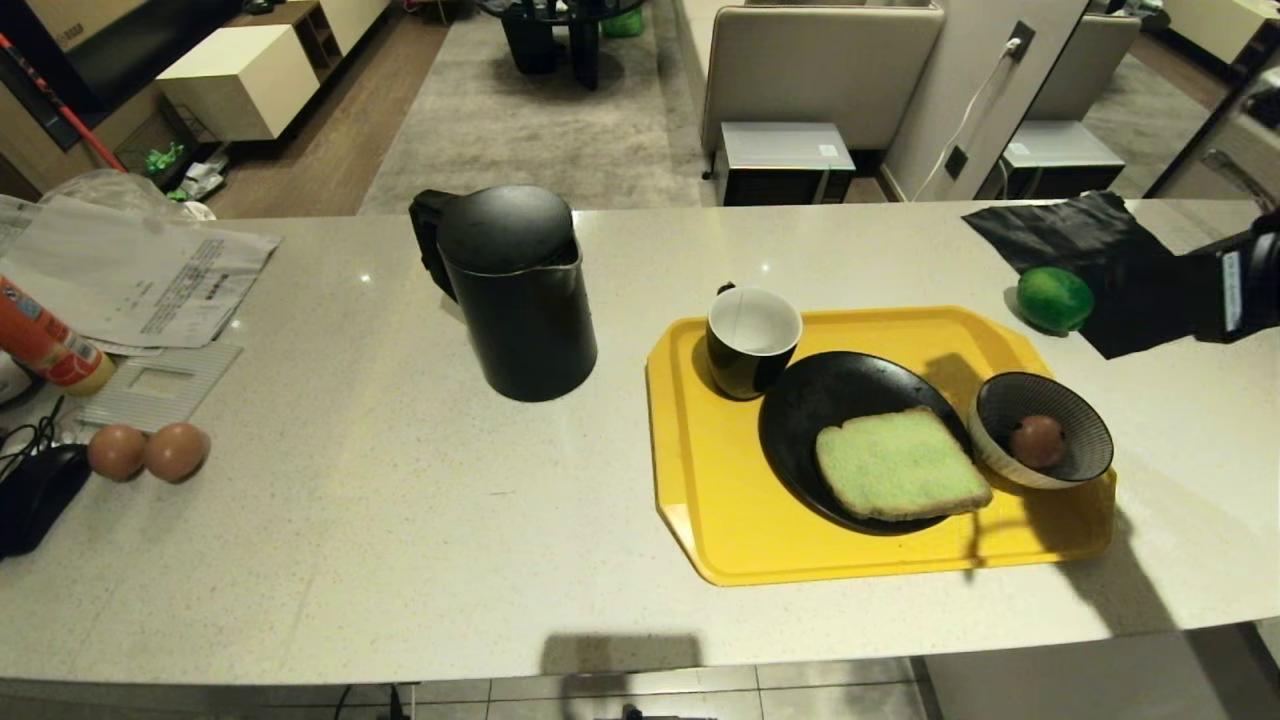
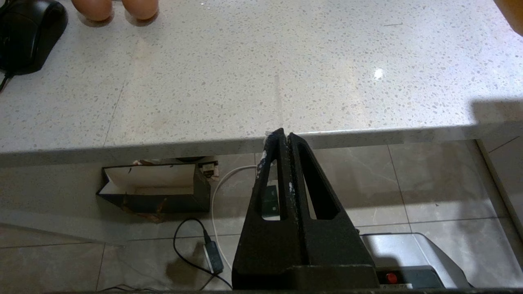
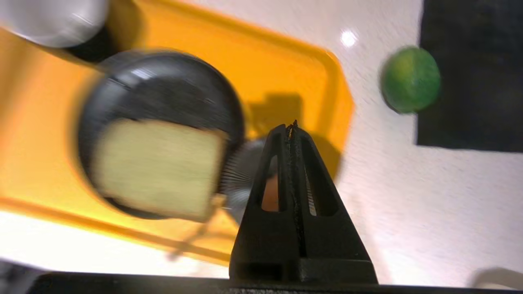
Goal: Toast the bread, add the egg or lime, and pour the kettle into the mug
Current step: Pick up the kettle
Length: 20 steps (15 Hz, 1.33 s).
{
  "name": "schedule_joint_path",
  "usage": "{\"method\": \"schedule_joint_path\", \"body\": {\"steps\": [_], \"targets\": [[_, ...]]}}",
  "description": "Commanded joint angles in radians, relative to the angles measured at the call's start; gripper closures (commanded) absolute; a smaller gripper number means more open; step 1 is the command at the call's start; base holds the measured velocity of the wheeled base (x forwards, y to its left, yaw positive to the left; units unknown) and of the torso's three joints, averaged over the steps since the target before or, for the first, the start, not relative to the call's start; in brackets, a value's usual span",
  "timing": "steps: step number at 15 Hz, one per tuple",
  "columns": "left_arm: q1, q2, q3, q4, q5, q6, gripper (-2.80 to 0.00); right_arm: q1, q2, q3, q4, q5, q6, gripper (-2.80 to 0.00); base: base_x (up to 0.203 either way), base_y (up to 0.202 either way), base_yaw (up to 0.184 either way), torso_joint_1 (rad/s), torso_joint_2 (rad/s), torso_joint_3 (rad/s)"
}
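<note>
The bread (image 1: 900,465) lies on a black plate (image 1: 800,400) on the yellow tray (image 1: 690,470), next to the mug (image 1: 752,340). One egg (image 1: 1037,440) sits in the striped bowl (image 1: 1090,420) at the tray's right end. The lime (image 1: 1054,298) rests on the counter beyond the tray, and the kettle (image 1: 520,300) stands left of it. My right gripper (image 3: 291,125) hovers shut and empty over the black cloth, just right of the lime (image 3: 410,79); its arm (image 1: 1250,280) enters at the right edge. My left gripper (image 2: 284,132) is parked shut below the counter's front edge.
Two more eggs (image 1: 148,452), a black mouse (image 1: 35,495), papers (image 1: 130,270) and an orange bottle (image 1: 45,345) crowd the counter's left end. A black cloth (image 1: 1070,235) lies behind the lime. Bare counter stretches between the kettle and the front edge.
</note>
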Motion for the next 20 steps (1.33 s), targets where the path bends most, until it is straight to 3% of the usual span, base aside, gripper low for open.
{"method": "schedule_joint_path", "body": {"steps": [1, 4, 10, 13, 17, 20], "targets": [[0.000, 0.001, 0.000, 0.000, 0.001, 0.000, 0.00, 0.001, -0.170, 0.017, 0.001, 0.158, 0.111, 0.00, 0.000, 0.000, 0.000, 0.000, 0.00, 0.000], [0.000, 0.001, 0.000, 0.000, 0.001, 0.000, 0.00, 0.001, -0.282, 0.048, 0.003, 0.291, 0.210, 0.00, 0.000, 0.000, 0.000, 0.000, 0.00, 0.000], [0.000, 0.001, 0.000, 0.000, 0.001, 0.000, 0.00, 0.001, -0.388, 0.119, 0.052, 0.285, 0.221, 0.00, 0.000, 0.000, 0.000, 0.000, 0.00, 0.000], [0.000, 0.001, 0.000, 0.000, 0.001, 0.000, 0.00, 0.001, -0.460, 0.123, 0.086, 0.165, 0.216, 0.00, 0.000, 0.000, 0.000, 0.000, 0.00, 0.000], [0.000, 0.001, -0.001, 0.000, 0.001, 0.000, 0.00, 0.001, -0.558, 0.159, 0.088, -0.113, 0.212, 0.00, 0.000, 0.000, 0.000, 0.000, 0.00, 0.000], [0.000, 0.001, 0.000, 0.000, 0.001, 0.000, 0.00, 0.001, -0.689, 0.232, 0.087, -0.193, 0.212, 0.00, 0.000, 0.000, 0.000, 0.000, 0.00, 0.000]]}}
